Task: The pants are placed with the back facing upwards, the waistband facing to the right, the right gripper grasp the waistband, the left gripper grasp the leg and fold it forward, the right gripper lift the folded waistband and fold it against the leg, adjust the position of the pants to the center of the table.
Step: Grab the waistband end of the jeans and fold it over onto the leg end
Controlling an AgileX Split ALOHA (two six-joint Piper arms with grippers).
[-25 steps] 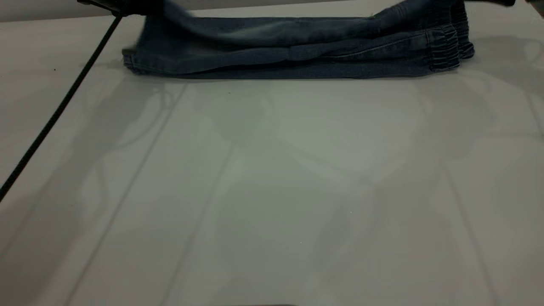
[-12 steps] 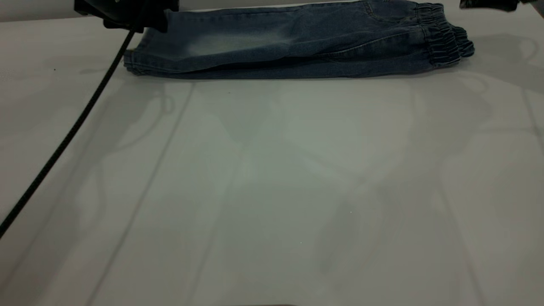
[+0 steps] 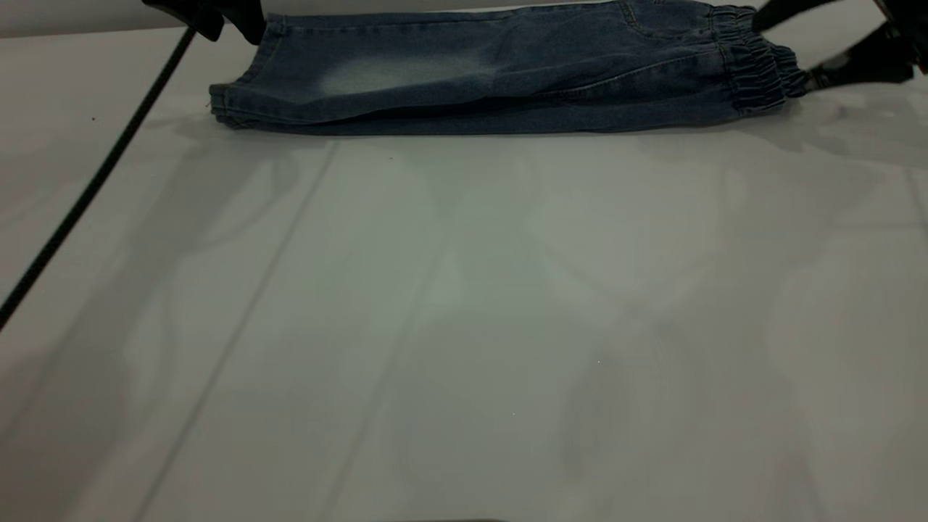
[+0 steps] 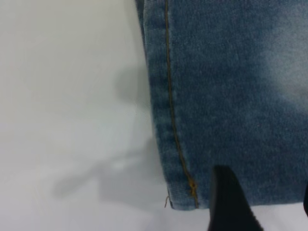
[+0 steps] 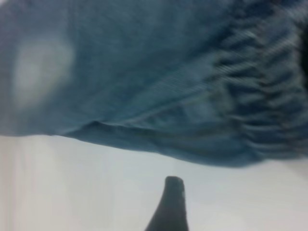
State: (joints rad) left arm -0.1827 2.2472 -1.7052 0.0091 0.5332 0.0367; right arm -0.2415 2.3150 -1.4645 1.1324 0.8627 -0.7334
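Near me the table (image 3: 464, 326) is just bare white surface with arm shadows on it, and the black cable (image 3: 87, 188) running diagonally across the left side. All the action is up at the far edge: the pants (image 3: 500, 76) now lie folded lengthwise in a long flat strip along that edge, hem toward the far-left corner, waistband (image 3: 757, 72) toward the far-right. A second ago the top leg was still draped in the air between the grippers, half a second ago it had just landed, so the leg-over-leg fold looks done to me. The upper layer is the plain leg with the faded patch (image 3: 406, 72), so the other one must be underneath. My left gripper (image 3: 217, 14) has let go and backed off past the hem; in its wrist view the hem corner lies flat on the table, one black finger (image 4: 228, 202) over it and nothing pinched. The right gripper (image 3: 819, 43) has swung in beside the waistband with its fingers spread wide, one above and one down near the table, not yet closed on the ruffles. Next I'd guess it grabs the waistband and folds it over toward the hem.
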